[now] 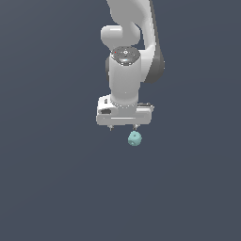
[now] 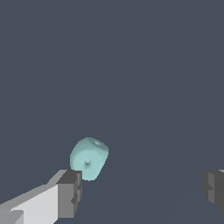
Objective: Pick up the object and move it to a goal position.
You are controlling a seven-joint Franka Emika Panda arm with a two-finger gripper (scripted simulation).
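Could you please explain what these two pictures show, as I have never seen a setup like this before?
Both are simulator renders of one moment. The exterior view looks from off the machine at a white robot arm with its claw pointing down over a plain dark grey surface. Just past the claw lies a small teal ball with dark dimples, the thing it is meant to pick up. The wrist view comes from a camera on the arm's wrist, looking out between the claw's two fingers. There the ball sits close by one finger, not centred between them. The jaws stand wide apart, so the claw is open and nothing is held yet. Nothing else shows on the surface.
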